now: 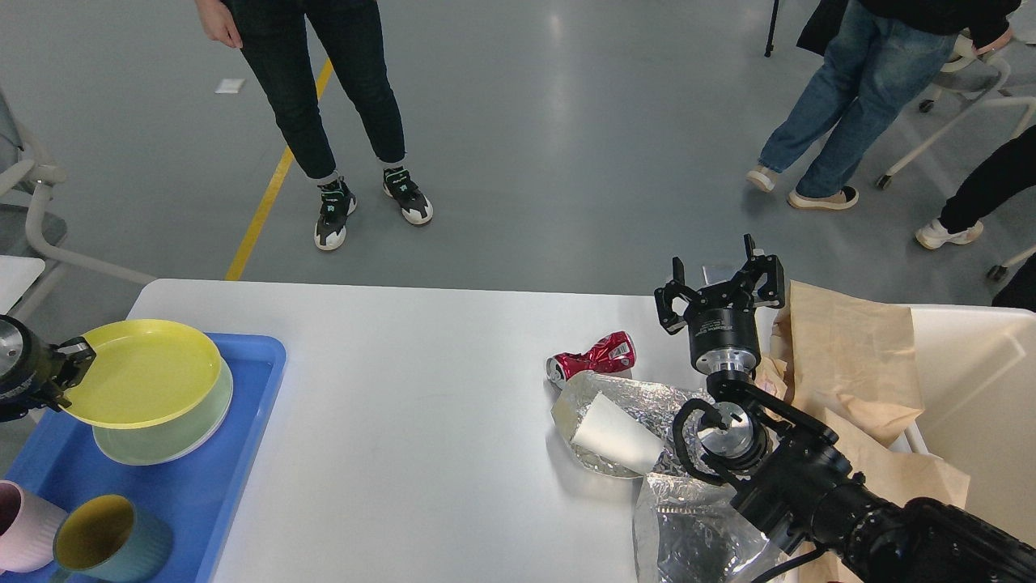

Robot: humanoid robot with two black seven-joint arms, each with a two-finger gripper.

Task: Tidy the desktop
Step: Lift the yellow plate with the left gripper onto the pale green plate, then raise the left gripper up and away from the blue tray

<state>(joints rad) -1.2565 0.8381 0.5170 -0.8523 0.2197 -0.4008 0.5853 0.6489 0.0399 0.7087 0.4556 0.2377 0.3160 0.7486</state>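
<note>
The white desktop point(421, 389) fills the middle of the head view. My left gripper point(71, 362) at the far left is shut on the rim of a yellow plate point(142, 372), holding it just above a pale green plate point(174, 433) in the blue tray point(174, 486). My right gripper point(720, 283) is open and empty, raised above the desktop's far right. A crushed red can point(591, 356), a white paper cup point(611, 433) and crumpled foil point(639, 405) lie on the desktop near it.
A pink cup point(20, 526) and a teal cup with yellow inside point(109, 538) stand in the tray's near end. A cream bin point(983, 389) with brown paper point(854, 356) is at the right. A foil bag point(696, 538) lies near the front edge. People stand beyond the desktop.
</note>
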